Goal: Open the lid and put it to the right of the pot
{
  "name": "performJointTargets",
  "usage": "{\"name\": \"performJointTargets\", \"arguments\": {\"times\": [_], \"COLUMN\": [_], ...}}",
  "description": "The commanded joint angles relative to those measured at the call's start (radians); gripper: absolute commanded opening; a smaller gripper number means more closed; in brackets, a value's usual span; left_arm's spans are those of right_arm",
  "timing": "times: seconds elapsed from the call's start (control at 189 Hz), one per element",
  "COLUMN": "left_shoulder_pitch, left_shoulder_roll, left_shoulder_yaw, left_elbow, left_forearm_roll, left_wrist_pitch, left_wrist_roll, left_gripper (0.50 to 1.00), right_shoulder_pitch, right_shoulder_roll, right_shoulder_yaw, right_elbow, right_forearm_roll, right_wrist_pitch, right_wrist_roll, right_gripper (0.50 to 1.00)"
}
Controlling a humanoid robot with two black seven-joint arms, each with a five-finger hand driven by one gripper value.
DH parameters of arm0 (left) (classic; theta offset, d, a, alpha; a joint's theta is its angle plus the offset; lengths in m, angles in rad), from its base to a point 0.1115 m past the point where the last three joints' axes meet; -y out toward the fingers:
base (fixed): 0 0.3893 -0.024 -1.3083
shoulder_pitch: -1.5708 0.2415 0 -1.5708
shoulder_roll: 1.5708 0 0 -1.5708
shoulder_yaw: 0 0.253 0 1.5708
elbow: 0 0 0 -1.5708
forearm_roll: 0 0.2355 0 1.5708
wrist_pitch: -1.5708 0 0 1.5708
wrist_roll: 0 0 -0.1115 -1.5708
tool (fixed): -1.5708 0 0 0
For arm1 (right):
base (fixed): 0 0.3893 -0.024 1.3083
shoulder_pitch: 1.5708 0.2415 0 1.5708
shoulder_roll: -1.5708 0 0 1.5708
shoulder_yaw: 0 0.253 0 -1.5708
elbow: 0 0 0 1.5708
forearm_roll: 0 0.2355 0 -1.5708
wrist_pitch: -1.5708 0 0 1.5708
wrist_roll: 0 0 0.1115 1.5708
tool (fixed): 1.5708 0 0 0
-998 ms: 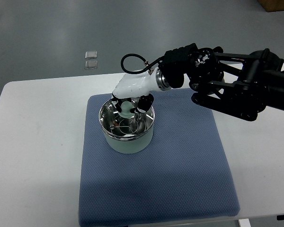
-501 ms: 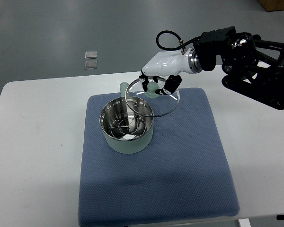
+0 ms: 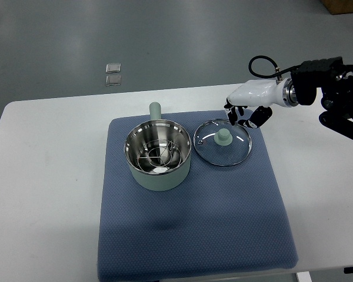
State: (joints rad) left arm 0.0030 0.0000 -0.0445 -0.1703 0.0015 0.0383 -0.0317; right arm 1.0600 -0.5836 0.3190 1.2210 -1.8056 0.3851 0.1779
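A pale green pot (image 3: 159,155) with a steel inside stands uncovered on the left part of the blue mat (image 3: 223,223), its handle pointing away from me. The glass lid (image 3: 222,142) with a green knob lies flat on the mat just right of the pot, a small gap between them. My right hand (image 3: 246,115), white with black fingers, hovers above the lid's far right rim, fingers relaxed and holding nothing. Its black arm enters from the right edge. No left arm is visible.
The mat lies on a white table (image 3: 41,194). Two small clear packets (image 3: 113,74) lie on the grey floor beyond the table's far edge. A brown box corner (image 3: 344,6) shows at the top right.
The right hand lifted the lid off the pot, carried it right, set it down on the mat beside the pot, then let go and drew back to the right.
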Motion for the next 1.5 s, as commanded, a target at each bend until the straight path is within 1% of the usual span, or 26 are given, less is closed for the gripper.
{"name": "performJointTargets", "arguments": {"times": [0.0,0.148,0.179,0.222,0.248,0.301,0.306,0.348,0.369,0.422,0.428,0.449,0.501,0.507,0.549,0.644,0.649,0.76,0.818,0.871,0.876,0.908,1.045,1.262,1.309,1.494], "left_shoulder_pitch": [0.0,0.0,-0.002,0.0,0.0,0.0,0.0,0.0,0.0,0.0,0.0,0.0,0.0,0.0,0.0,-0.002,0.0,0.0,0.0,0.0,0.0,0.0,0.0,0.0,0.0,0.0], "left_shoulder_roll": [0.0,0.0,0.0,0.0,0.0,0.0,0.0,0.0,0.0,0.0,0.0,0.0,0.0,0.0,0.0,0.0,0.0,0.0,0.0,0.0,0.0,0.0,0.0,0.0,0.0,0.0], "left_shoulder_yaw": [0.0,0.0,0.0,0.0,0.0,0.0,0.0,0.0,0.0,0.0,0.0,0.0,0.0,0.0,0.0,-0.002,0.0,0.0,0.0,0.0,0.0,0.0,0.0,0.0,0.0,0.0], "left_elbow": [0.0,0.0,0.0,0.0,0.0,0.0,0.0,0.0,0.0,0.0,0.0,0.0,0.0,0.0,0.0,0.0,0.0,0.0,0.0,0.0,0.0,0.0,0.0,0.0,0.0,0.0], "left_forearm_roll": [0.0,0.0,0.0,0.0,0.0,0.0,0.0,0.0,0.0,0.0,0.0,0.0,0.0,0.0,0.0,0.0,0.0,0.0,0.0,0.0,0.0,0.0,0.0,0.0,0.0,0.0], "left_wrist_pitch": [0.0,0.0,0.0,0.0,0.0,0.0,0.0,0.0,0.0,0.0,0.0,0.0,0.0,0.0,0.0,0.0,0.0,0.0,0.0,0.0,0.0,0.0,0.0,0.0,0.0,0.0], "left_wrist_roll": [0.0,0.001,0.0,0.001,0.0,0.0,0.0,0.001,0.0,0.0,0.0,0.001,0.001,0.001,0.0,0.001,0.0,0.0,0.0,0.0,0.001,0.0,0.0,0.0,0.001,0.001], "left_gripper": [1.0,1.0,1.0,1.0,1.0,1.0,1.0,1.0,1.0,1.0,1.0,1.0,1.0,1.0,1.0,1.0,1.0,1.0,1.0,1.0,1.0,1.0,1.0,1.0,1.0,1.0], "right_shoulder_pitch": [-0.017,-0.018,-0.02,-0.023,-0.026,-0.026,-0.031,-0.035,-0.04,-0.04,-0.051,-0.052,-0.052,-0.052,-0.052,-0.054,-0.054,-0.064,-0.078,-0.078,-0.093,-0.103,-0.146,-0.19,-0.213,-0.256], "right_shoulder_roll": [0.004,0.005,0.004,0.004,0.004,0.004,0.004,0.004,0.002,0.002,-0.001,-0.002,-0.002,-0.002,-0.001,-0.002,-0.002,-0.002,-0.001,-0.001,0.007,0.008,0.013,0.019,0.037,0.08], "right_shoulder_yaw": [0.0,0.002,0.009,0.017,0.022,0.022,0.031,0.045,0.052,0.052,0.07,0.077,0.077,0.087,0.095,0.1,0.1,0.101,0.1,0.1,0.098,0.098,0.098,0.098,0.1,0.121], "right_elbow": [0.002,0.0,-0.011,-0.018,-0.028,-0.028,-0.046,-0.055,-0.06,-0.06,-0.07,-0.077,-0.077,-0.093,-0.11,-0.126,-0.141,-0.17,-0.189,-0.189,-0.198,-0.201,-0.201,-0.202,-0.205,-0.207], "right_forearm_roll": [-0.004,-0.006,-0.006,-0.001,0.008,0.008,0.017,0.034,0.048,0.048,0.107,0.14,0.14,0.234,0.313,0.39,0.485,0.703,0.86,0.861,0.991,1.066,1.313,1.496,1.563,1.629], "right_wrist_pitch": [0.0,0.0,-0.012,-0.028,-0.043,-0.043,-0.078,-0.112,-0.124,-0.124,-0.144,-0.15,-0.15,-0.161,-0.17,-0.183,-0.196,-0.235,-0.284,-0.284,-0.332,-0.365,-0.422,-0.433,-0.465,-0.506], "right_wrist_roll": [0.0,0.0,-0.001,-0.001,-0.001,-0.001,-0.001,-0.001,-0.001,-0.001,-0.003,-0.003,-0.003,-0.005,-0.006,-0.006,-0.008,-0.008,-0.008,-0.008,-0.008,-0.008,-0.001,0.003,0.005,0.02], "right_gripper": [0.537,0.537,0.552,0.586,0.633,0.633,0.702,0.754,0.772,0.772,0.799,0.813,0.813,0.846,0.895,0.897,0.897,0.897,0.899,0.899,0.899,0.899,0.899,0.899,0.899,0.913]}}
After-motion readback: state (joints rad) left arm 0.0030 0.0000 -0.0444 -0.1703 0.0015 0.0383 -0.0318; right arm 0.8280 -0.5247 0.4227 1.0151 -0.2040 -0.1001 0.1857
